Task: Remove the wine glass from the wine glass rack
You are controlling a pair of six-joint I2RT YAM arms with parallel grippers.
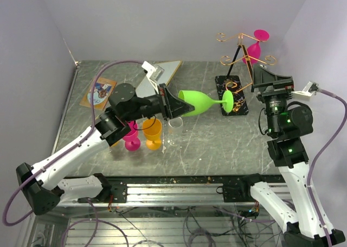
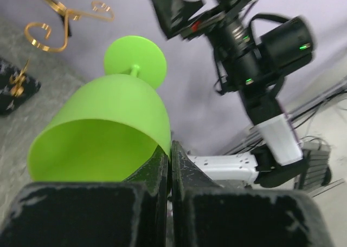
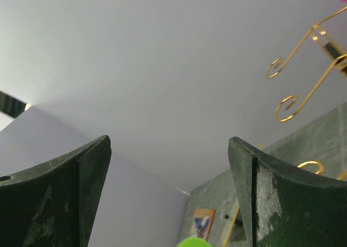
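Note:
My left gripper [image 1: 174,103] is shut on the rim of a green wine glass [image 1: 199,102], one finger inside the bowl and one outside. The glass lies sideways in the air, its foot [image 1: 228,100] pointing at the wine glass rack [image 1: 238,46], high above the rack's black base [image 1: 232,95]. In the left wrist view the green wine glass [image 2: 103,127] is pinched at my left gripper [image 2: 169,149]. A pink wine glass [image 1: 255,45] hangs upside down on the rack's far arm. My right gripper [image 1: 271,76] stands open and holds nothing, right of the rack; the right wrist view shows its gripper [image 3: 169,165] wide open beside the rack's gold curls [image 3: 295,89].
A pink glass [image 1: 131,138] and an orange glass [image 1: 153,134] stand on the table under my left arm, with a clear glass [image 1: 173,128] beside them. A picture card [image 1: 98,92] and a flat board [image 1: 162,76] lie at the back left.

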